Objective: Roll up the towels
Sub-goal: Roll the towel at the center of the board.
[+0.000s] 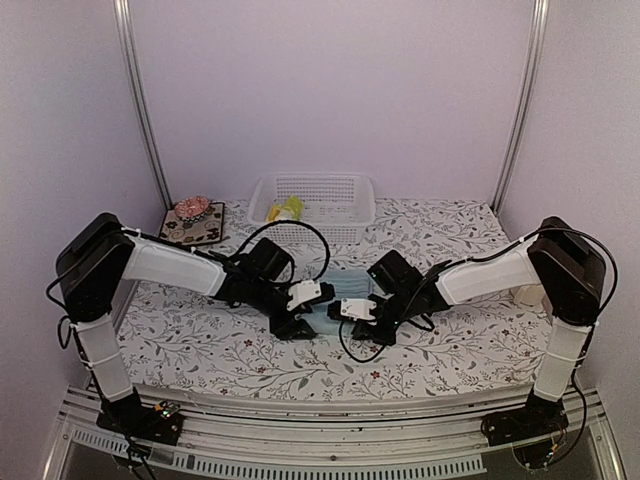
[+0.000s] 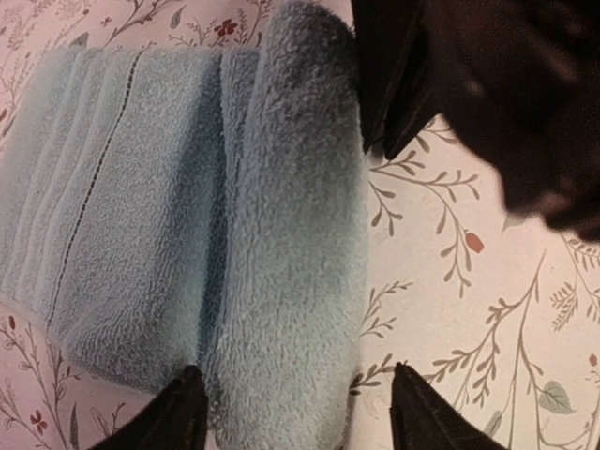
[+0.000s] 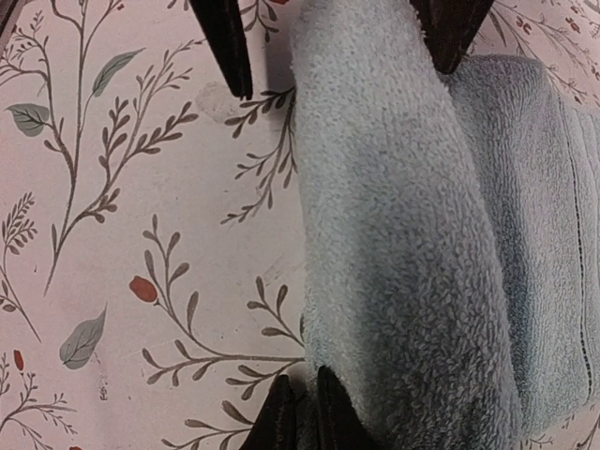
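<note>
On the flowered tabletop, just in front of the white basket, the pale blue towel lies part-rolled. A thick roll appears to sit on the side away from the basket, with a flat tail reaching back toward it. The yellow-green towel is bunched inside the basket, at its left end, not yet rolled.

The arms meet at the roll, one at each end. The left claw stands wide apart astride one end and holds nothing: one finger brushes the pile, and the other is clear of it on bare tabletop. The right claw is nearly closed against the other end; I cannot tell whether it has caught any fabric.

With neither end firmly held, the roll will probably slacken or spring back. If one end is pushed ahead of the other, it may cone out sideways. A closed claw shoving low could also drag the whole towel toward the basket instead of turning it.
</note>
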`<state>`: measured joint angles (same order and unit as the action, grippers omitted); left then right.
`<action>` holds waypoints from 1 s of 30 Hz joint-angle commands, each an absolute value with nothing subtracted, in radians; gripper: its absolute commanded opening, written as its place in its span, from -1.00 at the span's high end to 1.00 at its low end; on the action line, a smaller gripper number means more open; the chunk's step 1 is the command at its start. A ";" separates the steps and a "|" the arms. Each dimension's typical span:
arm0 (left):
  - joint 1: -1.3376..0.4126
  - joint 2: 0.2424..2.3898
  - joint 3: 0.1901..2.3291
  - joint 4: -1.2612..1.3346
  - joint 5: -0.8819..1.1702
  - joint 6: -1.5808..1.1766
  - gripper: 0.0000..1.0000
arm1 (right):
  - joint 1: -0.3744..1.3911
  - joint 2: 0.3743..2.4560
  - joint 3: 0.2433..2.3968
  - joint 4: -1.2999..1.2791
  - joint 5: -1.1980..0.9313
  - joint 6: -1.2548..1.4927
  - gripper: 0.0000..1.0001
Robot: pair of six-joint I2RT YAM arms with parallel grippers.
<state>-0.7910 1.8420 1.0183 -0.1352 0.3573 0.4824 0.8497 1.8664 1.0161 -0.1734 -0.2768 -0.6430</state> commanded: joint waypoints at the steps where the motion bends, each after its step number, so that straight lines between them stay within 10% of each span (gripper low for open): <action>1: -0.803 1.905 1.081 -0.170 0.378 0.512 -0.13 | 0.840 1.872 1.017 -0.195 -0.290 -0.632 0.78; 6: -0.796 1.947 1.127 -0.237 0.412 0.513 0.62 | 0.840 1.862 1.008 -0.191 -0.296 -0.641 0.77; 12: -0.722 2.025 1.221 -0.376 0.624 0.485 1.00 | 0.840 1.748 0.925 -0.118 -0.304 -0.705 0.60; 17: -0.673 2.112 1.315 -0.528 0.751 0.479 1.00 | 0.868 1.603 0.800 0.006 -0.270 -0.805 0.12; 30: -0.623 2.340 1.542 -0.790 0.938 0.454 1.00 | 0.988 1.616 0.684 0.329 0.063 -0.954 -0.12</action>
<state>-0.6296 2.2669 1.5124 -0.6575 0.9115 0.4519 0.9668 1.5726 0.6991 0.1738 -0.0818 -0.9169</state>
